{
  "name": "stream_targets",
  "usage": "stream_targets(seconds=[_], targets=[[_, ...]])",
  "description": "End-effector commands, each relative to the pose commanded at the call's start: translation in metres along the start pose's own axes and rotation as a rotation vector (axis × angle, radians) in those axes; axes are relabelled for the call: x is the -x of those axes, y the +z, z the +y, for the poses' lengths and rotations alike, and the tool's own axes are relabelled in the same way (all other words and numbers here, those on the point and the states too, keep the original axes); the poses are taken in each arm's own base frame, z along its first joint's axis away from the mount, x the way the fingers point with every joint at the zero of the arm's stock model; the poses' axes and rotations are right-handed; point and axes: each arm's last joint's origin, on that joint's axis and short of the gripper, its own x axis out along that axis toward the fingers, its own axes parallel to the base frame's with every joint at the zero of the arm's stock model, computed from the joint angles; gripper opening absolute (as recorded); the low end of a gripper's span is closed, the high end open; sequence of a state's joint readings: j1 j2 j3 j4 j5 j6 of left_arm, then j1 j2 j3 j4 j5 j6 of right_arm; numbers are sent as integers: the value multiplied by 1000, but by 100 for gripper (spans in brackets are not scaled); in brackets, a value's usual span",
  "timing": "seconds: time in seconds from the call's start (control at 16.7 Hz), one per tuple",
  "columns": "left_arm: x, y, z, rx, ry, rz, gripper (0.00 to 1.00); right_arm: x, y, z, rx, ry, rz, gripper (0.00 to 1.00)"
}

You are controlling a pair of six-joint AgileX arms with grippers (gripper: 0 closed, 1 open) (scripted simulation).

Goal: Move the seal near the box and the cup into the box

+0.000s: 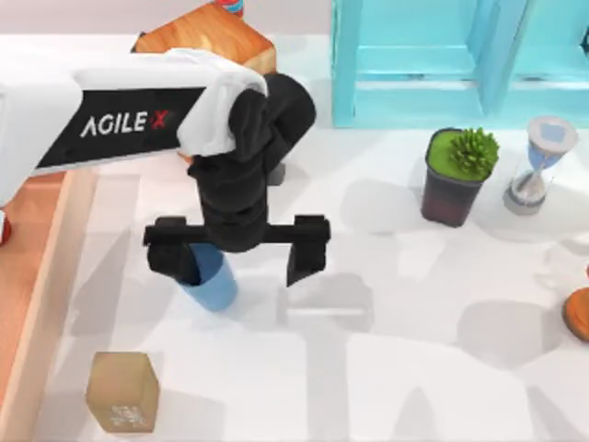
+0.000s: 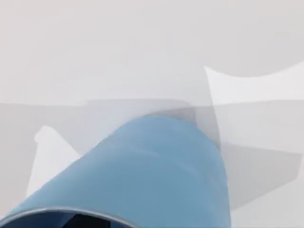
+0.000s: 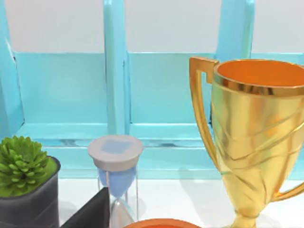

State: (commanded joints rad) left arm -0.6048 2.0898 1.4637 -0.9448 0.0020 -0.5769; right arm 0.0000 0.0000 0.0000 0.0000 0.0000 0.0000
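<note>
The blue cup (image 1: pixel 212 284) stands on the white table a little left of the middle. My left gripper (image 1: pixel 241 253) hovers over it, open wide. One of its fingers (image 1: pixel 175 260) covers the cup's top, and the other stands well off to the cup's right. Up close in the left wrist view, the cup (image 2: pixel 156 175) shows its side and part of its rim. The seal (image 1: pixel 122 391), a tan block, lies near the front edge, below and left of the cup. The box (image 1: pixel 32 276) runs along the table's left edge. A dark part of my right gripper (image 3: pixel 88 213) sits low in the right wrist view.
An orange wood-grain block (image 1: pixel 207 37) sits at the back behind the left arm. The turquoise shelf (image 1: pixel 442 55) fills the back right. A potted plant (image 1: pixel 456 175) and an hourglass (image 1: pixel 538 166) stand in front of it. A gold trophy (image 3: pixel 256 137) stands close to the right wrist camera.
</note>
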Motion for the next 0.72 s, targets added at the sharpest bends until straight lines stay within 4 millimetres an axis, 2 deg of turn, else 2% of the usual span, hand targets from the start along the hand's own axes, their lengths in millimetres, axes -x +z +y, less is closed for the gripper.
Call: stream_targets(seconds=[0.72], targets=[[0,0,0,0,0,0,2,0,0,0,0,0,0,100]])
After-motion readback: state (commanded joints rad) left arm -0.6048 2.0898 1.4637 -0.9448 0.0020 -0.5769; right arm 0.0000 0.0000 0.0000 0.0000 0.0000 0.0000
